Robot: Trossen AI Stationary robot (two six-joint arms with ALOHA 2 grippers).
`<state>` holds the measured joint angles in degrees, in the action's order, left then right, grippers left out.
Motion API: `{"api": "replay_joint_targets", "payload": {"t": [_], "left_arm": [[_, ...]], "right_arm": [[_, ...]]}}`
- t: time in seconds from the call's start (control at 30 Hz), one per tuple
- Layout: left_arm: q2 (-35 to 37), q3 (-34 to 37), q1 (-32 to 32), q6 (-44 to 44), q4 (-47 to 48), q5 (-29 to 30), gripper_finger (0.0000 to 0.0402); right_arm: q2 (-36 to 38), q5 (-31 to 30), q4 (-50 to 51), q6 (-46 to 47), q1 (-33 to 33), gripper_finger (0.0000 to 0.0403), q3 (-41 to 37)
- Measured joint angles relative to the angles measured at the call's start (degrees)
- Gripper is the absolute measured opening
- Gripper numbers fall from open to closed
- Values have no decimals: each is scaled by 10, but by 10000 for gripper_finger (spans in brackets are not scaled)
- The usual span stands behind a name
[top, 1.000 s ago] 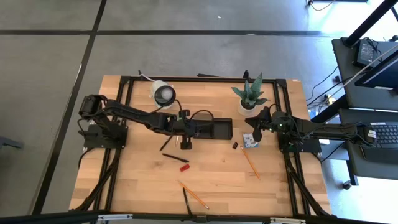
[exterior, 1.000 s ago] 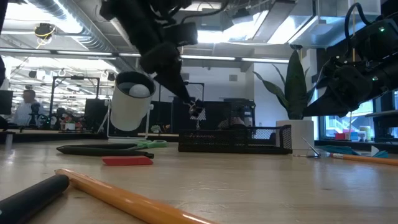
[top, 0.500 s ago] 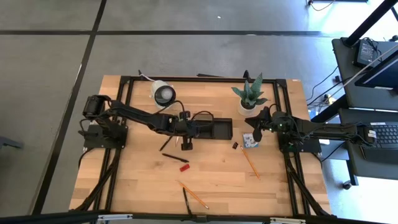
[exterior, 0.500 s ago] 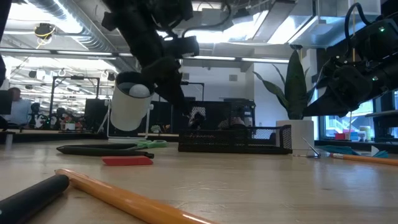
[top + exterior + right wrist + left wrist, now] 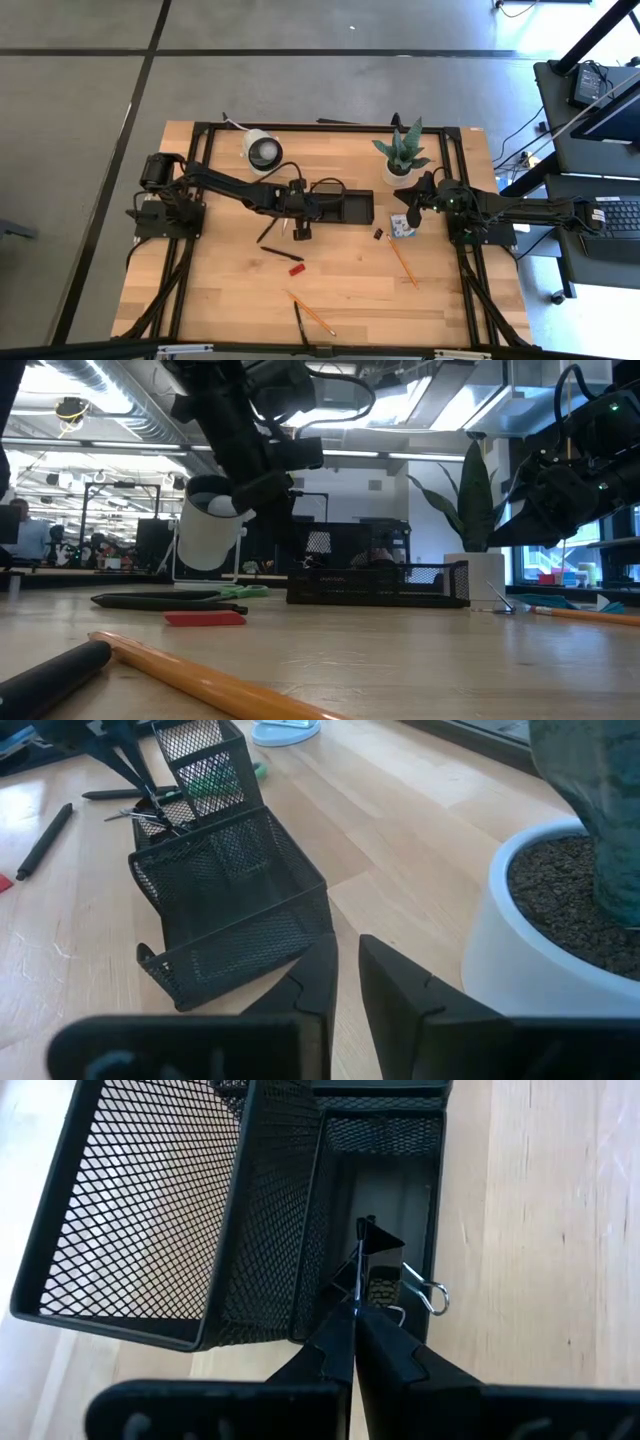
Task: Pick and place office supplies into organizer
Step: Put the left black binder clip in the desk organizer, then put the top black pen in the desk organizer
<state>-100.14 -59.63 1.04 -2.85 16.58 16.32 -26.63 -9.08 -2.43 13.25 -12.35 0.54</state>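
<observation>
Over the organizer's small end cell: binder clip [image 5: 378, 1270], pinched by its wire handle, hanging just above that compartment
Organizer [image 5: 345, 205]: black mesh tray, mid-bench, toward the far side; the big compartment looks bare in the left wrist view
Left gripper [image 5: 296, 203]: over the organizer's left end, jaws clenched on the clip
Right gripper [image 5: 412, 212]: waits by the right end of the bench, near the plant pot [image 5: 560, 920]; jaws a slit apart, grasping nothing that I can see
Still loose, left of tray: scissors [image 5: 268, 228] with green handles, partly under the arm
Still loose, nearer: black pen [image 5: 281, 254], red eraser [image 5: 297, 269], orange pencil [image 5: 311, 313] crossed with another black pen [image 5: 300, 325]
Still loose, right: second clip [image 5: 379, 234], blue pad [image 5: 402, 226], another pencil [image 5: 403, 261]
Progress: early, by my judgement; one clip about to go in, nearly everything else left on the bench
</observation>
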Motion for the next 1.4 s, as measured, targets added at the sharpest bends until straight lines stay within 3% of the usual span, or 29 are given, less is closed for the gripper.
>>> {"api": "replay_joint_targets", "payload": {"t": [0.6,0.83,1.17,1.4], "left_arm": [[1,-14,0,-4,20,8,70],[2,-90,0,-37,180,7,72],[1,-129,-11,-274,447,-11,72],[-22,-129,-34,-268,429,-46,72]], "right_arm": [[0,0,0,2,0,51,0],[0,0,0,2,0,51,0],[0,0,0,1,0,51,0],[0,0,0,1,0,51,0]]}}
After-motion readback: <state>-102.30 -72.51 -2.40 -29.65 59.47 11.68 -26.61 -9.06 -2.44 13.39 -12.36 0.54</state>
